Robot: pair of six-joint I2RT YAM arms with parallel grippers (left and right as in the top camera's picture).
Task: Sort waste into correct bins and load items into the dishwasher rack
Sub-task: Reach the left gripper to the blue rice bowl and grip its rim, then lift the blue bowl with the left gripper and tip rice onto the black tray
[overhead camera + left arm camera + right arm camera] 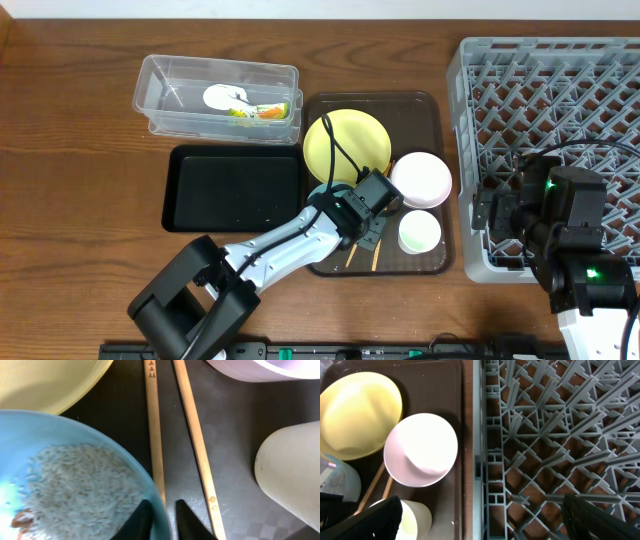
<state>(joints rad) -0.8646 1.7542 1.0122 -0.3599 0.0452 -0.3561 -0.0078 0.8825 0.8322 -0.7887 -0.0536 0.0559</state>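
My left gripper (162,506) is shut on the rim of the light blue bowl (30,425), which holds whitish rice grains (75,485). The bowl (318,190) sits on the brown tray, mostly hidden under my left gripper (362,212). Two wooden chopsticks (152,435) lie beside the bowl. The yellow plate (345,142), pinkish-white bowl (421,179) and white cup (419,233) are on the same tray. The clear tub (160,95) holds the white scrap (224,97) and the printed wrapper (262,112). My right gripper (482,520) is open and empty over the grey rack's (560,90) left edge.
The black tray (235,188) lies in front of the clear tub and left of the brown serving tray (432,110). The rack's wall (492,460) stands right next to the brown tray's right rim (466,435).
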